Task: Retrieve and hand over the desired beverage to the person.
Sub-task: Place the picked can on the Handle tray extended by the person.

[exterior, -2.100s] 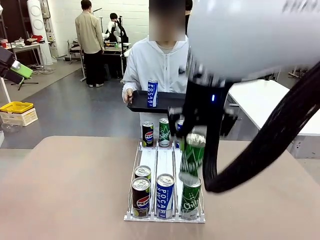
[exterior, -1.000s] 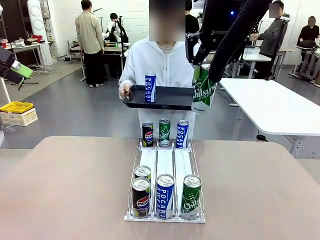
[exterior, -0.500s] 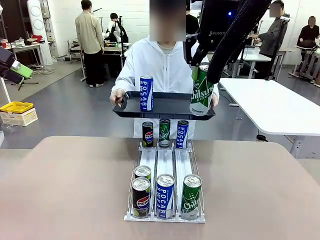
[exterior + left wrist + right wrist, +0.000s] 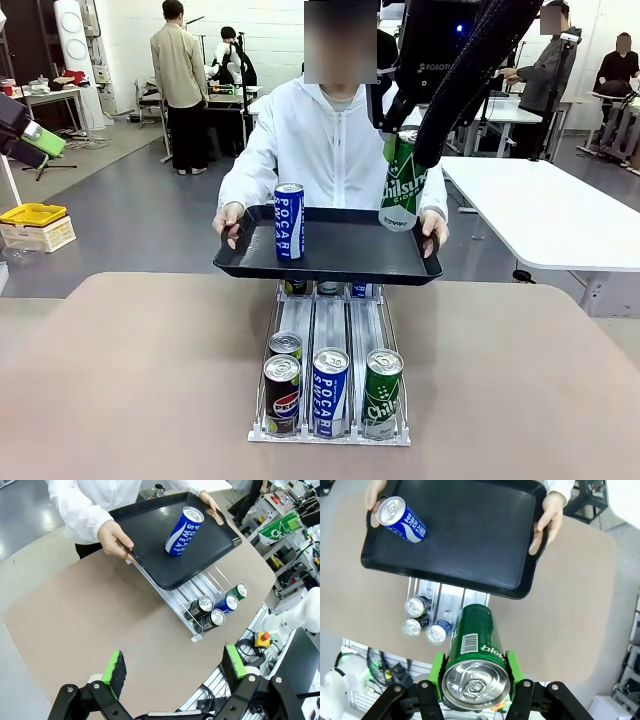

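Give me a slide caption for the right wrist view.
Right claw holds a green can above the person's black tray, beside a blue can.

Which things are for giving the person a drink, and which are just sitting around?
For the job:
- green can, held in the right gripper
- black tray the person holds out

Just around:
- blue can standing on the tray
- can rack
- yellow bin

"POCARI SWEAT" on the blue can (image 4: 288,221), "Chilsung" on the green can (image 4: 401,195), "ROBOTIQ" on the right tool (image 4: 428,62).
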{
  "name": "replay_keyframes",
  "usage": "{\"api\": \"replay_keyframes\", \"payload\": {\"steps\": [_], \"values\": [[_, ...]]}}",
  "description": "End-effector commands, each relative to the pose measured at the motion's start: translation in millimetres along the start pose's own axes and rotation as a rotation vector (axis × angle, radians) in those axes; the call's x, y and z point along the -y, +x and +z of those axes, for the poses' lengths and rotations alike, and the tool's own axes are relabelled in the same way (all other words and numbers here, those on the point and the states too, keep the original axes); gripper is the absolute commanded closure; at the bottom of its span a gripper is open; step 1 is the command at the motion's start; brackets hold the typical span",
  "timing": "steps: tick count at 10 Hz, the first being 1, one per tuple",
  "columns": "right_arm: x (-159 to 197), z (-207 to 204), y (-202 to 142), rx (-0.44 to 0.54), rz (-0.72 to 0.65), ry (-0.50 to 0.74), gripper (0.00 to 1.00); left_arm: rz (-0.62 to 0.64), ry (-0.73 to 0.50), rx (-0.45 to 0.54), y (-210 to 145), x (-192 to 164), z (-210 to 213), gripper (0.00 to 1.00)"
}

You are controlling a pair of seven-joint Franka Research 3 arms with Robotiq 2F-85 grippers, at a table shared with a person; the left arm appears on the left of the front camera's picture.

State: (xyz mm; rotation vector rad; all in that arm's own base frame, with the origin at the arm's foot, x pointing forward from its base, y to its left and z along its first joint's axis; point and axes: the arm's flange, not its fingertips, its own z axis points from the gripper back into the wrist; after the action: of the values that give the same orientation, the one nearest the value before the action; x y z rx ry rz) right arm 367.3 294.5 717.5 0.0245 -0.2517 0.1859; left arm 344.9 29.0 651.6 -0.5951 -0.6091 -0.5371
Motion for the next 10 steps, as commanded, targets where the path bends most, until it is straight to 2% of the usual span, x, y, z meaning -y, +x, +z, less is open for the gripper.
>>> {"api": "replay_keyframes", "payload": {"steps": [1,10], "values": [[0.4,2.8,-2.4,0.009,-0.019,-0.01,0.5,0.001,-0.001,0.002,-0.4,-0.9,0.8,0.0],[0.4,2.8,-2.4,0.009,-0.019,-0.01,0.5,0.001,-0.001,0.002,-0.4,-0.9,0.8,0.0]]}}
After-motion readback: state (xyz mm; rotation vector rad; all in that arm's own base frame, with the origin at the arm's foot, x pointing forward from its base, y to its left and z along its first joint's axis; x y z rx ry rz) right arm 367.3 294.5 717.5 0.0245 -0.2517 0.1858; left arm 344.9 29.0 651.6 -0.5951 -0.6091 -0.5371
